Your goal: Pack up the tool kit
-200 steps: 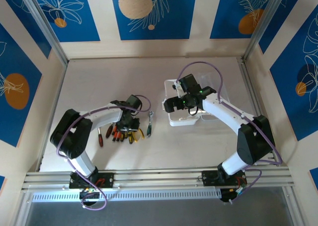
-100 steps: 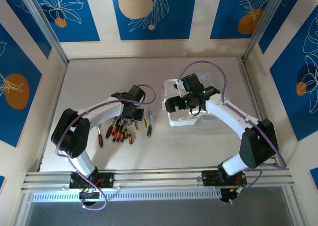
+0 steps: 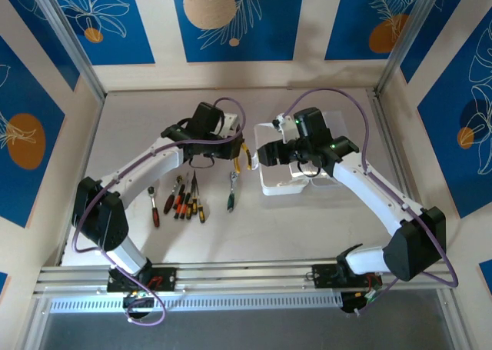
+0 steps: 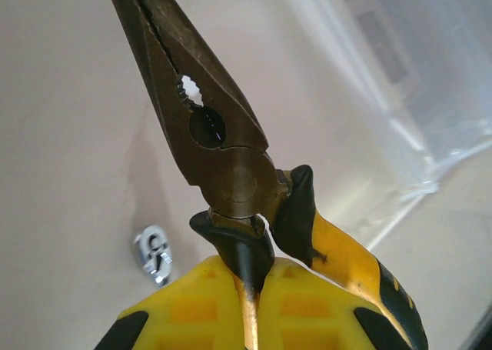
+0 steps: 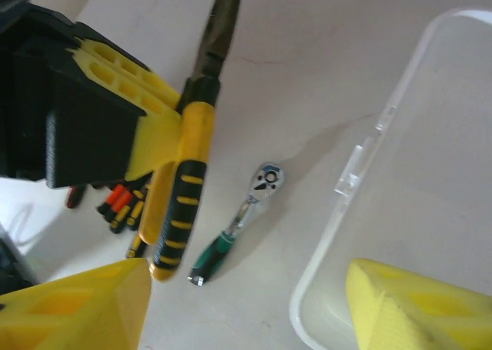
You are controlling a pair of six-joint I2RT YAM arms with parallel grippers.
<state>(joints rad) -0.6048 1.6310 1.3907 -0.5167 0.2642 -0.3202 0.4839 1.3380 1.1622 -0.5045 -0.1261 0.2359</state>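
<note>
My left gripper (image 3: 233, 147) is shut on one handle of the yellow-handled long-nose pliers (image 3: 241, 155) and holds them in the air just left of the case. In the left wrist view the pliers (image 4: 219, 127) point away from the yellow fingers (image 4: 192, 304), their tips closed. The translucent white case (image 3: 281, 184) lies open right of centre. My right gripper (image 3: 267, 155) hovers open over the case's left edge, and between its pads (image 5: 77, 308) I see the case rim (image 5: 361, 169), the pliers (image 5: 188, 173) and the ratchet (image 5: 240, 221).
The green-handled metal ratchet (image 3: 231, 190) lies on the table between the arms. Several red and orange screwdrivers (image 3: 180, 199) lie in a row to its left. The clear lid (image 3: 338, 131) spreads to the right of the case. Walls close in on the table's left, back and right.
The left gripper has lifted the pliers off the tool row and carried them back and right, close to the case. The right gripper has risen and begun to close.
</note>
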